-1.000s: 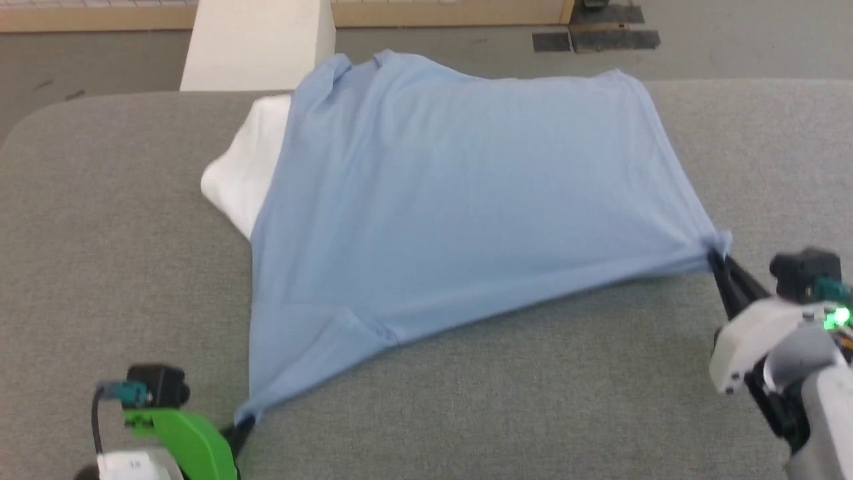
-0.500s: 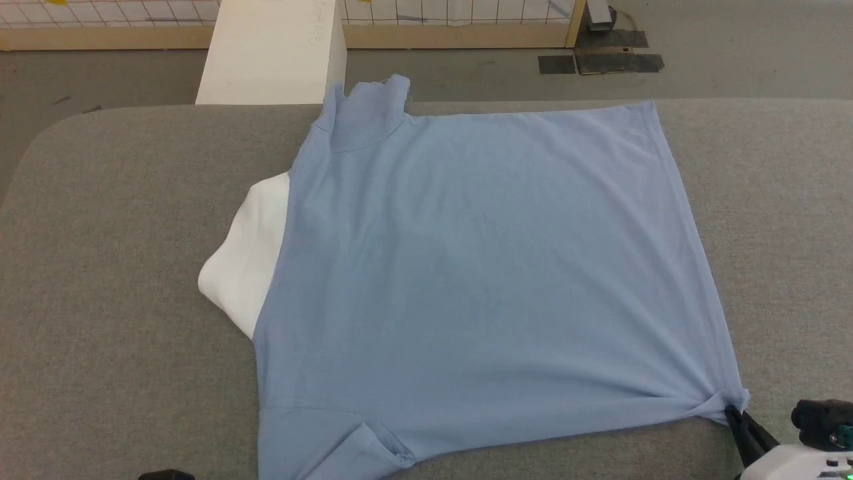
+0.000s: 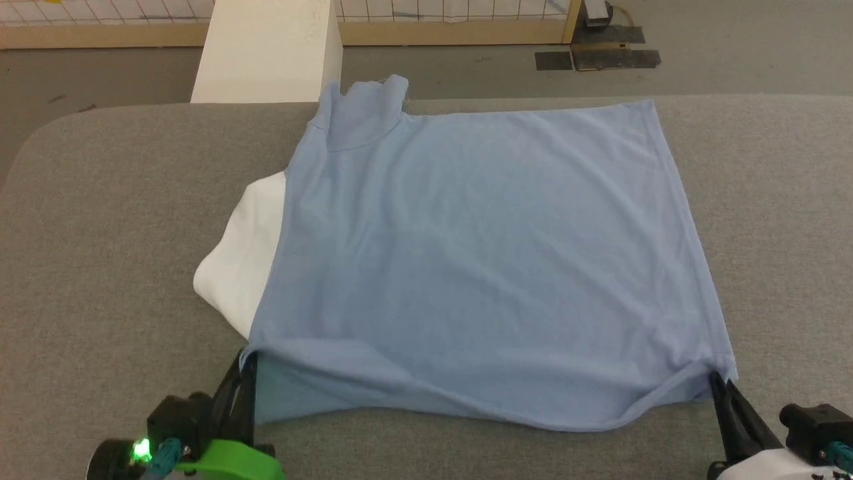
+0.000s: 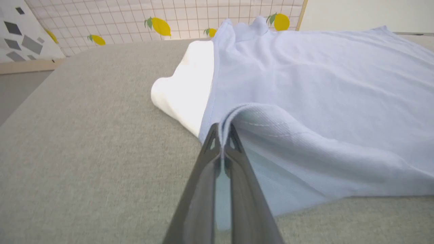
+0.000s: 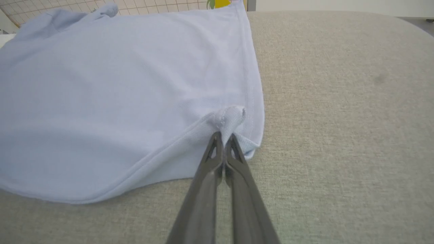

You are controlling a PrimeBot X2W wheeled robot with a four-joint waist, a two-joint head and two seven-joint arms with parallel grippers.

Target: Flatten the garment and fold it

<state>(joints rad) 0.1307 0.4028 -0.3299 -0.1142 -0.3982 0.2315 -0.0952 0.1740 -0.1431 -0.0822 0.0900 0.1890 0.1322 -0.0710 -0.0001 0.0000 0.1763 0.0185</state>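
The light blue garment (image 3: pixel 480 260) lies spread over the grey table (image 3: pixel 100 220), plain side up, its white fabric section (image 3: pixel 243 260) sticking out at the left. A sleeve (image 3: pixel 363 110) hangs over the far edge. My left gripper (image 3: pixel 245 365) is shut on the near left corner, lifting a fold of cloth (image 4: pixel 223 127). At the near right corner my right gripper (image 3: pixel 716 381) is shut on a bunched bit of hem (image 5: pixel 230 118). The near edge sags between the two grips. Logo and placket are hidden.
A white box (image 3: pixel 266 50) stands on the floor beyond the table's far left edge. A gridded wall panel with lemon prints (image 4: pixel 159 25) runs behind. Bare grey table (image 5: pixel 339 101) extends to the right of the shirt and along the front.
The shirt has settled from a raised, stretched sheet to lying flat on the table. My left gripper has come back into the head view, holding the near left corner further from me.
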